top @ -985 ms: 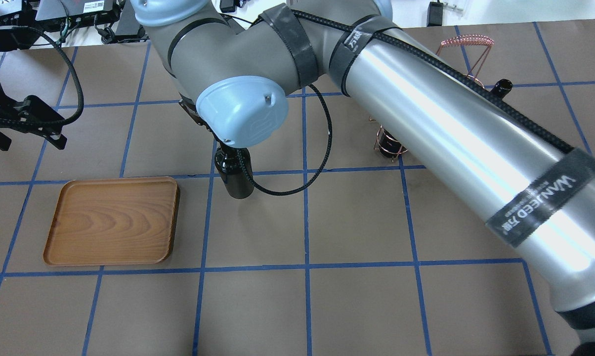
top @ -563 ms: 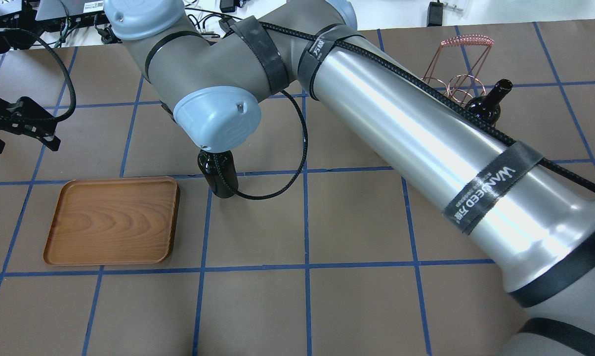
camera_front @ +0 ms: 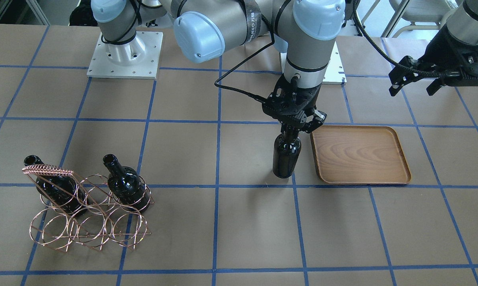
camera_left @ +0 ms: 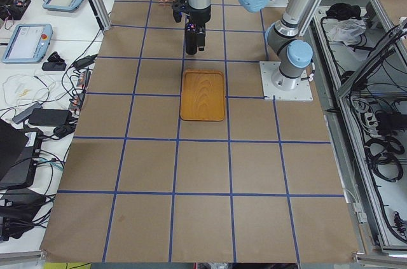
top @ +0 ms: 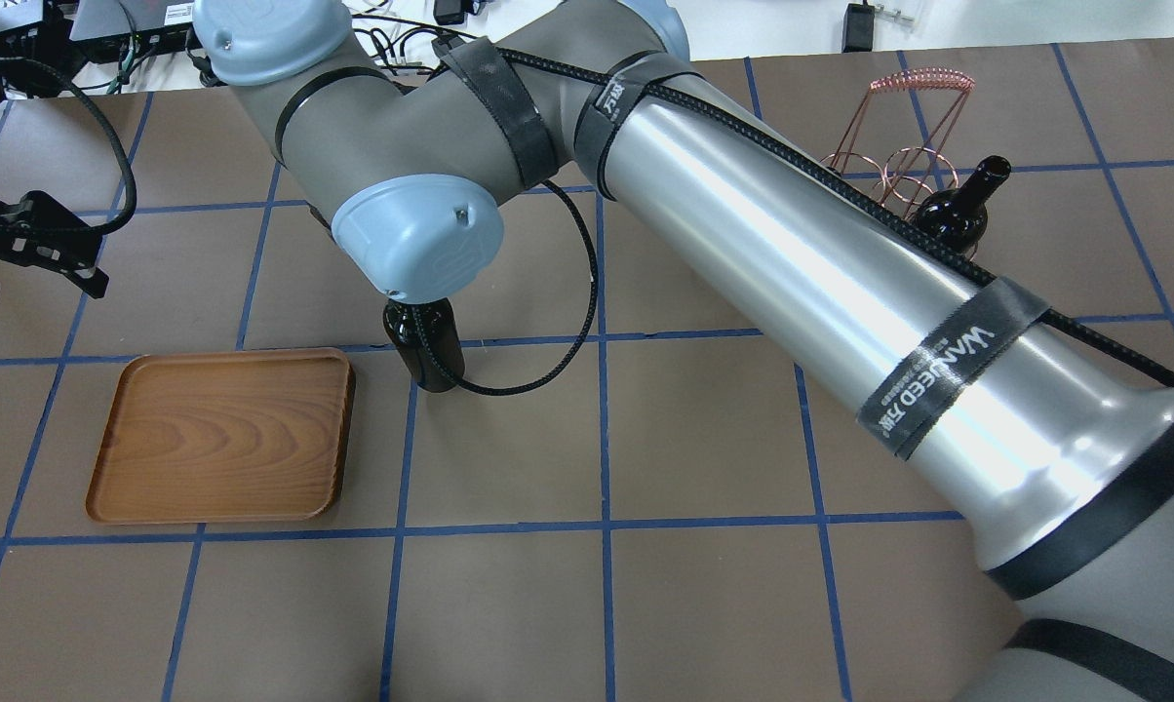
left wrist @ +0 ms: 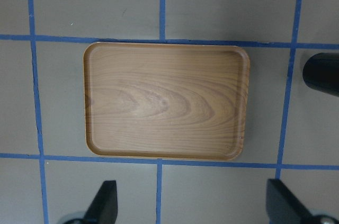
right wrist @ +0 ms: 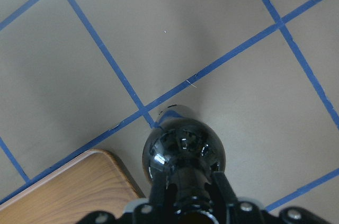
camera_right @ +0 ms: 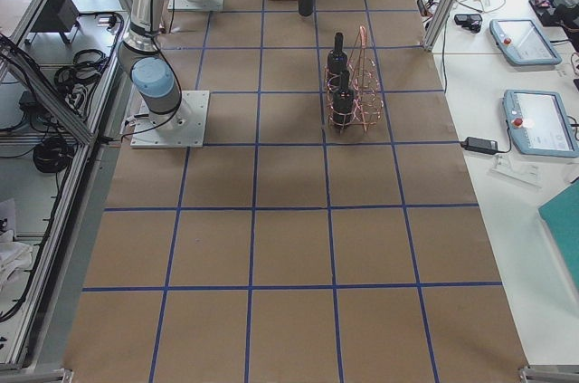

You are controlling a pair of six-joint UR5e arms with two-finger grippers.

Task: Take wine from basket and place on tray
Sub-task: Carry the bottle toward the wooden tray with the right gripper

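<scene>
My right gripper (camera_front: pixel 293 128) is shut on the neck of a near-black wine bottle (camera_front: pixel 286 157) and holds it upright, just beside the short edge of the empty wooden tray (camera_front: pixel 360 155). In the overhead view the bottle (top: pixel 425 356) hangs right of the tray (top: pixel 221 434). The right wrist view shows the bottle's shoulder (right wrist: pixel 184 152) over a blue tape line, with a tray corner (right wrist: pixel 79 192) beside it. My left gripper (camera_front: pixel 411 92) is open and empty above the table behind the tray. The copper wire basket (camera_front: pixel 88 222) holds two more bottles (camera_front: pixel 126 184).
The basket (top: pixel 914 88) stands at the table's far right with one bottle (top: pixel 958 210) visible in the overhead view. My right arm's big links cross the table's middle. The left wrist view looks straight down on the tray (left wrist: pixel 166 101).
My right arm has carried the bottle slightly leftward, a little closer to the tray. My left gripper has drifted slightly left.
</scene>
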